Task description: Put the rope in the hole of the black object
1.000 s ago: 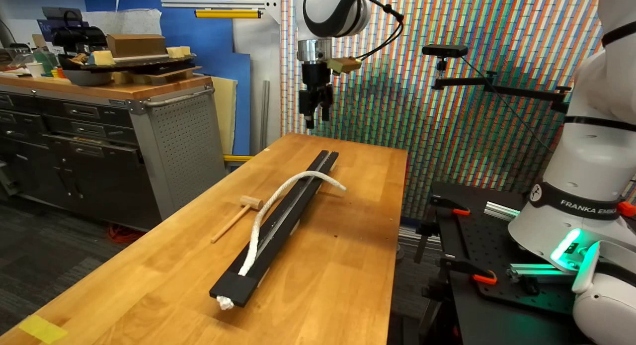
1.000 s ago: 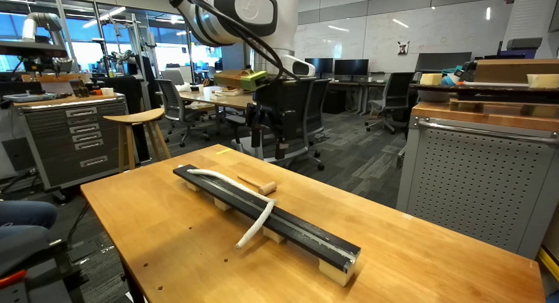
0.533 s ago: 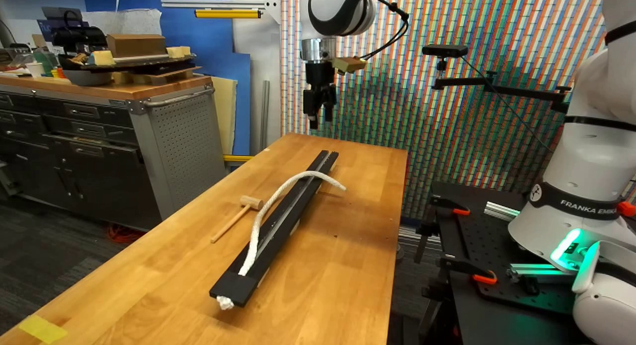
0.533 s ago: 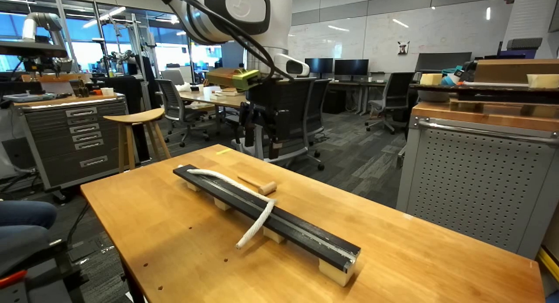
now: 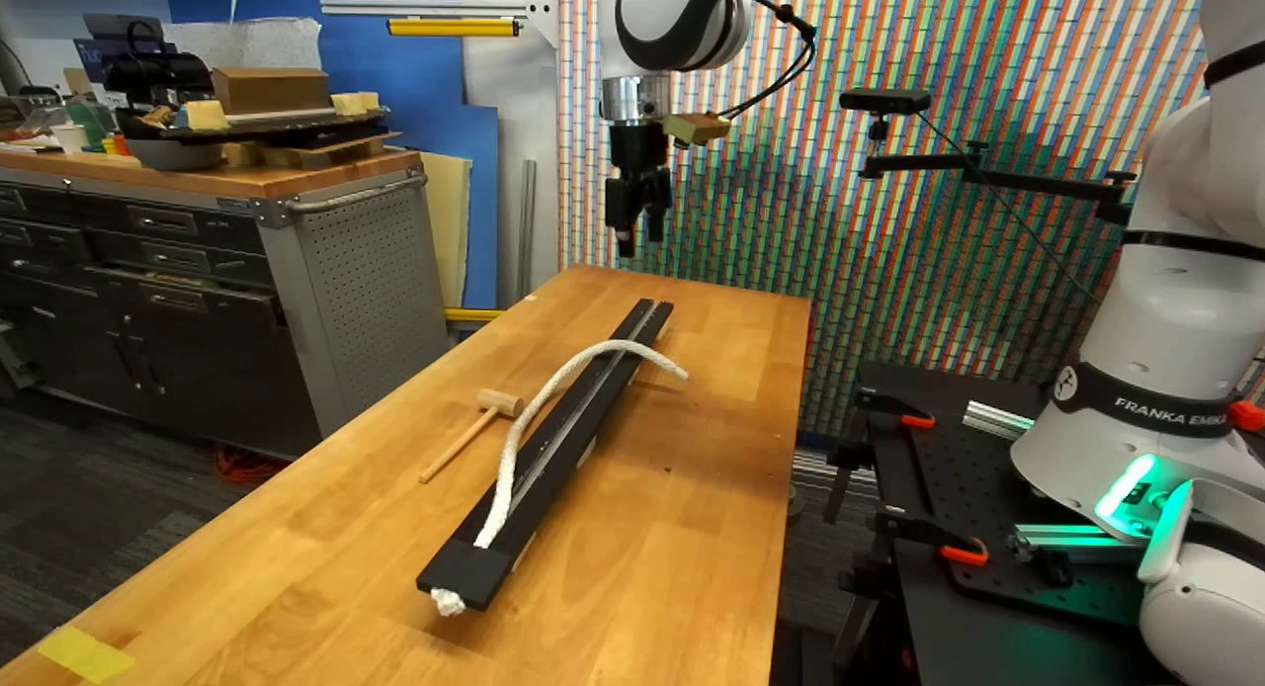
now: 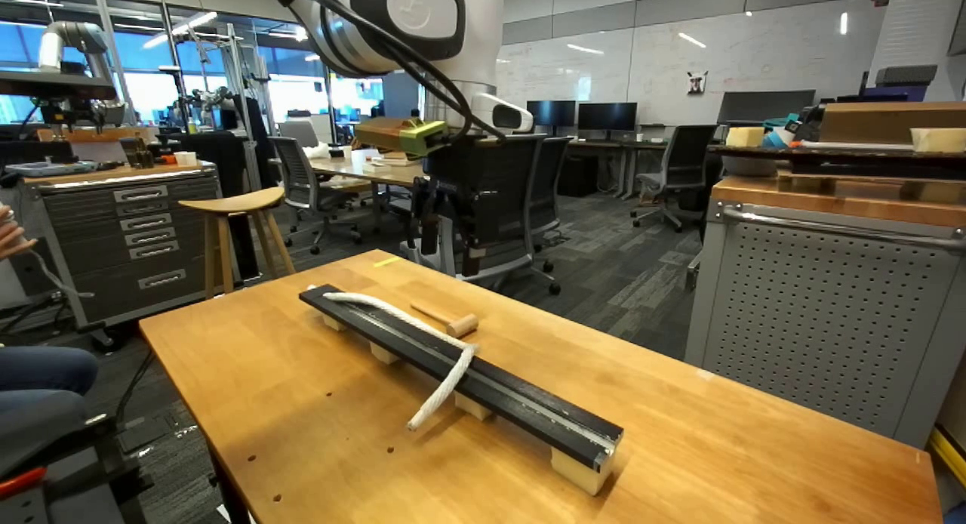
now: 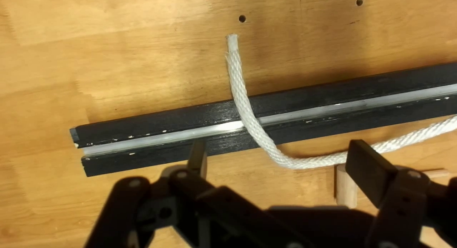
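The black bar [image 5: 571, 456] lies lengthwise on the wooden table. Its groove [image 6: 543, 408] shows as a pale line, also in the wrist view [image 7: 178, 135]. The white rope [image 5: 508, 459] meets the bar's near capped end in an exterior view, where a whitish tuft [image 5: 447, 601] sticks out. From there it bows out beside the groove, then crosses over the bar. Its free end [image 7: 232, 44] hangs past the bar's other side. My gripper [image 5: 640, 243] is high above the table, open and empty. In the wrist view the gripper [image 7: 278, 148] has its fingers wide apart, one overlapping the rope in the picture.
A wooden mallet [image 5: 500, 402] lies beside the bar, on the side where the rope bows out. Pale blocks [image 6: 581, 471] hold the bar off the table [image 5: 672, 528]. A person's hand [image 6: 10, 235] shows at the edge of an exterior view. A tool cabinet [image 5: 361, 291] stands beyond the table.
The arm and gripper have shifted slightly, to the right in an exterior view, slowing over the last half second. The rope and bar have not moved. A person's hand has come into view.
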Controlling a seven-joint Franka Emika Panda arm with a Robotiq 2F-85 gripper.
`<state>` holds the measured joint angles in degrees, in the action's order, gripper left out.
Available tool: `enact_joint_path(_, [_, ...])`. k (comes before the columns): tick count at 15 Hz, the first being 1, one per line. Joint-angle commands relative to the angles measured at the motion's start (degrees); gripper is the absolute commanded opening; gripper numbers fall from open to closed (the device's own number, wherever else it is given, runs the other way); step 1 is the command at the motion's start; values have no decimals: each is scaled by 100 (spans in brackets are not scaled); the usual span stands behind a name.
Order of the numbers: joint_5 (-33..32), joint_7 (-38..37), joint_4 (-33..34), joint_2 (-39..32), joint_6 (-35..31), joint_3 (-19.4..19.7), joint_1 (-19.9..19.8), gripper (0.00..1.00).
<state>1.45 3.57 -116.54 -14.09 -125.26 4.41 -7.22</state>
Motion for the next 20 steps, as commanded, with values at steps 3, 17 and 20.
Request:
enact_joint_path(3, [161,90,-308,-171,-176,81,-100,100])
enact_joint_path(17, [1215,559,-1422,-520,-1972,-123,-315,100])
enact_joint_path(20, [1033,596,-1454,-735,-2272,-69,-306,100])
